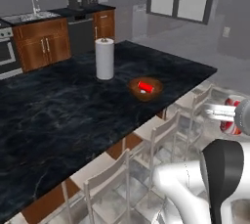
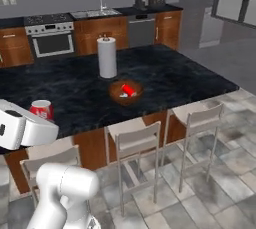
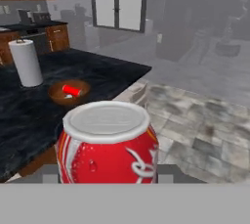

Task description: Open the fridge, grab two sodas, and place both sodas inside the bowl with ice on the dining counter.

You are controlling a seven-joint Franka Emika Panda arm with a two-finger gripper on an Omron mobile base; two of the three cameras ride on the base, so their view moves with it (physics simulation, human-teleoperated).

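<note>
On the black marble dining counter (image 1: 58, 105) (image 2: 75, 90) sits the brown bowl (image 1: 145, 89) (image 2: 125, 92) (image 3: 68, 92). One red soda (image 1: 145, 87) (image 2: 128, 90) (image 3: 72, 90) lies on its side in it, among white ice pieces. My gripper (image 1: 228, 116) (image 2: 41, 115) is shut on a second red soda (image 1: 230, 118) (image 2: 42, 108) (image 3: 107, 145), held upright in the air off the counter's near edge, above the chairs. The fridge is out of view.
A white paper towel roll (image 1: 104, 59) (image 2: 107, 57) (image 3: 26, 63) stands just behind the bowl. Pale chairs (image 1: 163, 137) (image 2: 134, 142) line the counter's near side. Beyond the counter are a stove (image 2: 52, 40), a sink (image 2: 95, 13) and wooden cabinets (image 1: 44, 44). Tiled floor (image 3: 205, 125) spreads to the right.
</note>
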